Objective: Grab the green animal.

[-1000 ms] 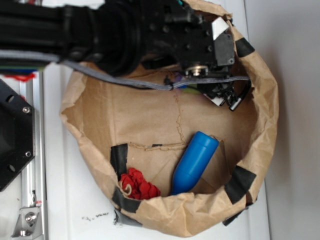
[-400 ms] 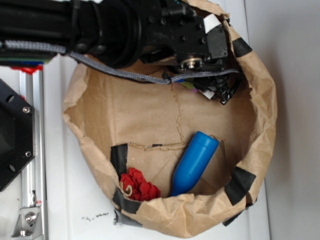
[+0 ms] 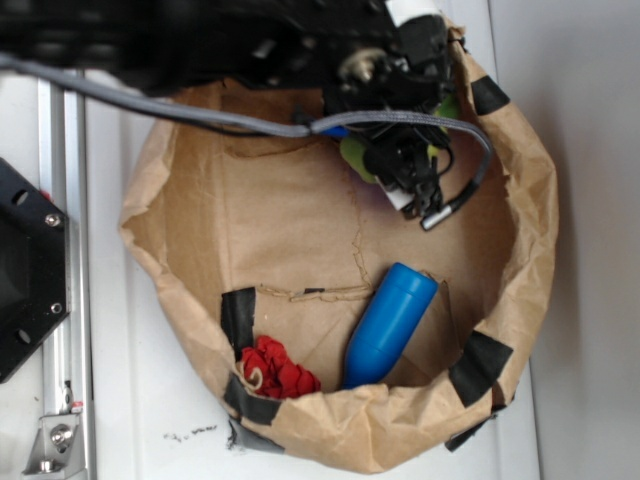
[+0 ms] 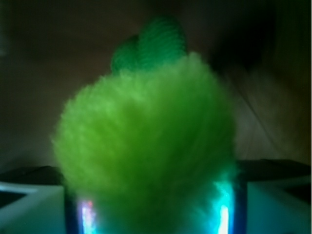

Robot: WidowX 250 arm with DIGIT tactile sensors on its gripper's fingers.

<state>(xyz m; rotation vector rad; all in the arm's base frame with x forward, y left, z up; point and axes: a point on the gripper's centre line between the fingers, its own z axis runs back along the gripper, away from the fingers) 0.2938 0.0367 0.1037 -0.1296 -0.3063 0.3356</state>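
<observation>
The green animal (image 4: 146, 156) fills the wrist view: a fuzzy yellow-green ball with darker green ribbed nubs (image 4: 156, 41) behind it. It sits squarely between my gripper's (image 4: 153, 214) two fingers, and its fur presses against both. In the exterior view the gripper (image 3: 400, 150) is inside the brown paper bag at its far side. Patches of the green animal (image 3: 353, 157) show on both sides of it. The black arm hides most of the toy there.
The paper bag's (image 3: 530, 250) crumpled walls, patched with black tape, ring the gripper. A blue cylinder (image 3: 390, 325) and a red knotted fabric lump (image 3: 278, 370) lie at the bag's near side. A metal rail (image 3: 62, 300) and a black plate (image 3: 20, 280) stand left of the bag.
The arm and wrist have shifted towards the bag's far edge and the gripper has turned. Green plush now shows on both sides of the gripper. The cylinder and red lump have not moved.
</observation>
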